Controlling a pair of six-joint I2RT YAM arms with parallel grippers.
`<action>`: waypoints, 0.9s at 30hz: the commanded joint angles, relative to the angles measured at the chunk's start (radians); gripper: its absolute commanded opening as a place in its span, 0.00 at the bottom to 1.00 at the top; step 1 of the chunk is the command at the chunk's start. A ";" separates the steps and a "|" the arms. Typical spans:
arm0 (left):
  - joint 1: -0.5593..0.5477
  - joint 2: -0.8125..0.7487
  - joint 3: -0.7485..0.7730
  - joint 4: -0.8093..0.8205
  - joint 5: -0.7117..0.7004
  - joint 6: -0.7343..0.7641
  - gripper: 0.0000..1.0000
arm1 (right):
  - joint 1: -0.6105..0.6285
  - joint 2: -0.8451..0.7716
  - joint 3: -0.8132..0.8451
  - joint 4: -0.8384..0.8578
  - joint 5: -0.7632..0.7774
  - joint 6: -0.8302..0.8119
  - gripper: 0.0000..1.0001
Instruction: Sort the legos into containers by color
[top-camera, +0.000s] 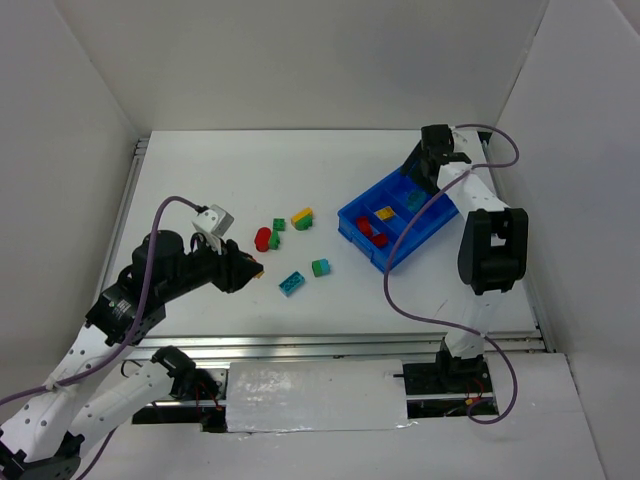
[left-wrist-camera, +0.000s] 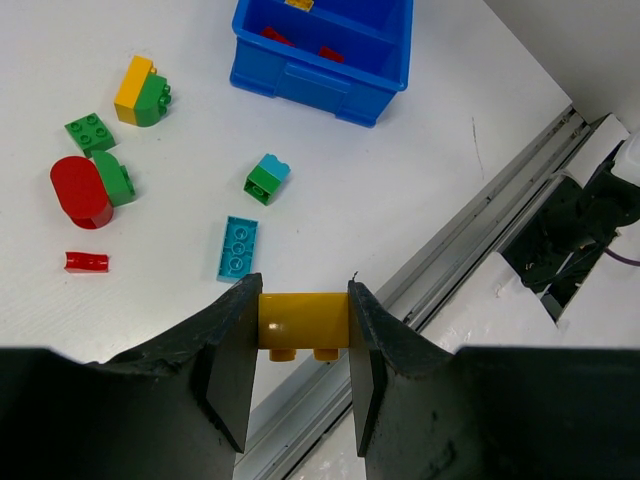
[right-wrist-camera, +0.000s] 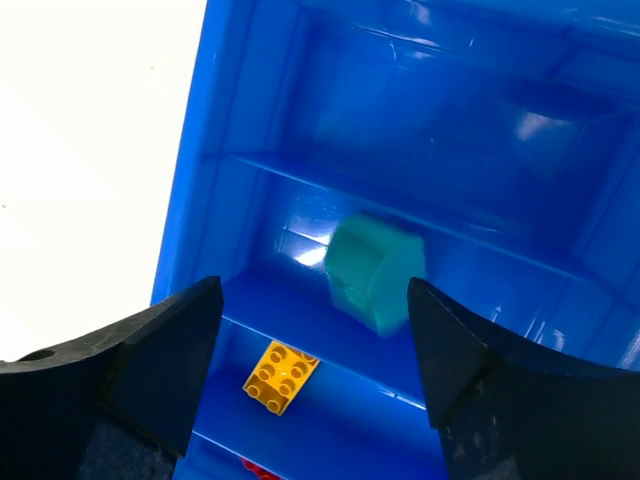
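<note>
White table (top-camera: 330, 320). My left gripper (left-wrist-camera: 303, 300) clamps a yellow brick (left-wrist-camera: 303, 322); the blue tray (left-wrist-camera: 320, 80) lies well to its right, under my wide-open right gripper (right-wrist-camera: 315, 290).

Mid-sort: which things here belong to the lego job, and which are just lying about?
Job: blue tray; yellow brick held in the left gripper; teal brick below the open right gripper; loose on the table: flat teal brick, red round block, small green plate.
Just there: purple cable; metal rail.
</note>
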 joint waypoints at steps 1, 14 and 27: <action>0.000 -0.005 0.008 0.031 0.012 0.011 0.00 | -0.002 -0.031 0.000 0.011 -0.003 0.013 0.83; -0.002 0.061 0.050 0.101 0.064 -0.079 0.00 | 0.012 -0.480 -0.282 0.080 -0.300 -0.015 1.00; -0.029 0.419 0.085 0.480 0.115 -0.269 0.00 | 0.070 -1.012 -0.565 0.048 -0.436 -0.010 1.00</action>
